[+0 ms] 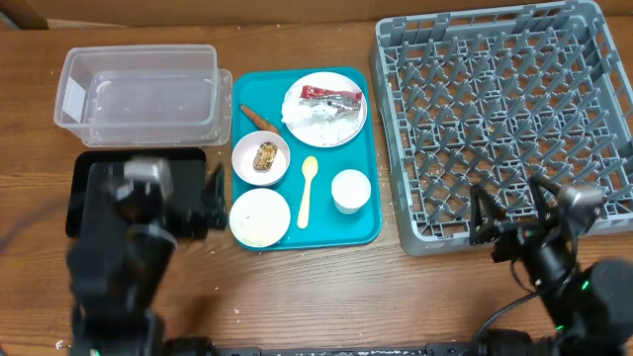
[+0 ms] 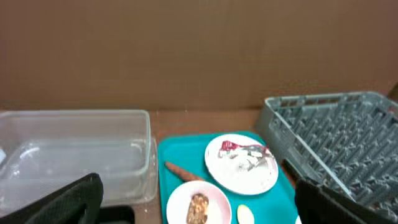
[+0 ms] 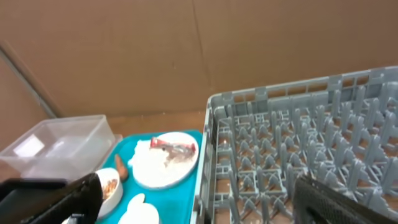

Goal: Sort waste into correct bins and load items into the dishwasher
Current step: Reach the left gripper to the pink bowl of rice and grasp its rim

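Where the left arm (image 1: pixel 124 242) looms, black tray (image 1: pixel 188 158) largely hidden.

Clear glossy plastic tub (image 1: pixel 138 94), matt grey plastic dish rack (image 1: pixel 504 119), wood-grain table (image 1: pixel 326 297), smooth teal tray (image 1: pixel 374 188)

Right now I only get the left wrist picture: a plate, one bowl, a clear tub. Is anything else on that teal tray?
Observer: Yes, a second bowl sits at the teal tray's near left corner.
Operator: Anything to drink from?
Observer: A small white cup stands right of the yellow spoon.
Operator: Just one bin?
Observer: No, a black tray lies beside the clear tub, on the robot's side.
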Controlling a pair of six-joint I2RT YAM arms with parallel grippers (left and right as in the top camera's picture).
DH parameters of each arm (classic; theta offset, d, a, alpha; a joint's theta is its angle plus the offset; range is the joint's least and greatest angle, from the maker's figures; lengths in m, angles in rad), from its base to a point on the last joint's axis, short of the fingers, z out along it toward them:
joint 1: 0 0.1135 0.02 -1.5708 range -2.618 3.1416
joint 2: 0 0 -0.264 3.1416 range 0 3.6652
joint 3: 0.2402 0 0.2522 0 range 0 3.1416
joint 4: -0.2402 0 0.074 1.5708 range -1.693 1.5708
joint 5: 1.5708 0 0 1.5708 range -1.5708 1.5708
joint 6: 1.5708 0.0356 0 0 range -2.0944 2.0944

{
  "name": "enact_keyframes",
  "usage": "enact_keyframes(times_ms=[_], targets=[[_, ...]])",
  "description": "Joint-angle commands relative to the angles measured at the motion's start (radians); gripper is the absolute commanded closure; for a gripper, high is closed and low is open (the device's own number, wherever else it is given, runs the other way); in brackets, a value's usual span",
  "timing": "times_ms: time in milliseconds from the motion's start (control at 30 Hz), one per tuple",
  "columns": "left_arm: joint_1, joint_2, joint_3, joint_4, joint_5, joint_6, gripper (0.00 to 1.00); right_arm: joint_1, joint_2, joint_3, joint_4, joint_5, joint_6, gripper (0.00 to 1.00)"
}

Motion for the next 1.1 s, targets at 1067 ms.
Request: enact_keyframes(times_ms=[1067], targets=[[-0.413,1.462,0.812,-0.553,-0.276,-0.101,0.35,0.001,0.697,0.421,-0.492,-0.023,-0.091,0.00]])
